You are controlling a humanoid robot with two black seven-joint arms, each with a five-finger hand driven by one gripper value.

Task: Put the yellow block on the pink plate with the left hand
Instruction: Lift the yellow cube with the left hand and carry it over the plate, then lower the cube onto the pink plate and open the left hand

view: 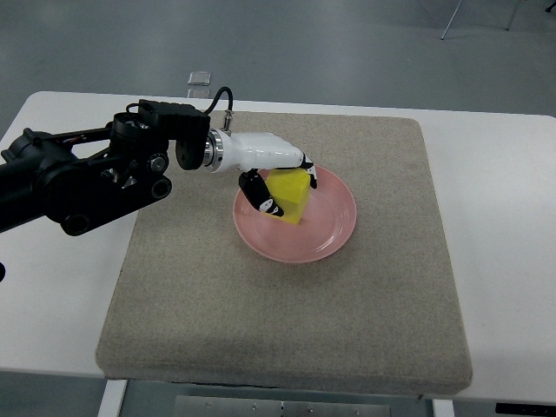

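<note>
A yellow block is over the left part of the pink plate, which lies on the beige mat. My left hand, white with black fingertips, reaches in from the left and is shut on the block, with a thumb in front of it and fingers behind it. Whether the block rests on the plate or is held just above it, I cannot tell. The right arm is not in view.
The beige mat covers most of the white table. My black left arm lies across the table's left part. Grey floor shows beyond the table's far edge.
</note>
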